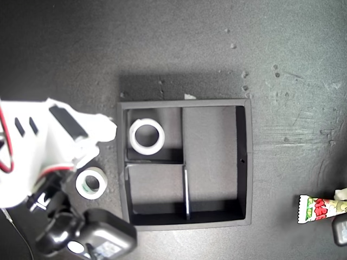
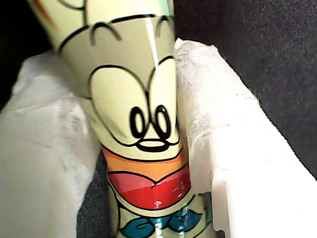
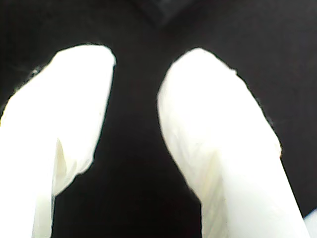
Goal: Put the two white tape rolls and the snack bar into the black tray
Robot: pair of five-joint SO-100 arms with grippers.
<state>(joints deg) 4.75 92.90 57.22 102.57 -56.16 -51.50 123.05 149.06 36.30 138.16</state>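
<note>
Black tray (image 1: 245, 162) sits mid-surface in the exterior view, on the dark surface (image 1: 179, 43). Plain white tape roll (image 1: 146, 135) lies flat in the tray's small far-left section. The small near-left section and the long right section hold nothing.

Second tape roll, greenish inner rim (image 1: 90, 182), lies on the surface just outside the tray's left wall, beside the white arm at the exterior view's left.

Snack bar (image 1: 320, 209) is at the exterior view's right edge, well apart from the tray, only its crimped end and some red print in frame. In the first wrist view the snack bar (image 2: 141, 134) runs between the padded fingers (image 2: 213, 129), both pads pressed against the wrapper: my first end effector (image 2: 141, 148) is clamped on the bar.

My second end effector (image 3: 133, 124) has its fingers (image 3: 218, 134) parted with a clear gap, nothing between them, only dark surface behind. That matches the white arm (image 1: 32, 151) at the exterior view's left, tip near the tray's far-left corner.
</note>
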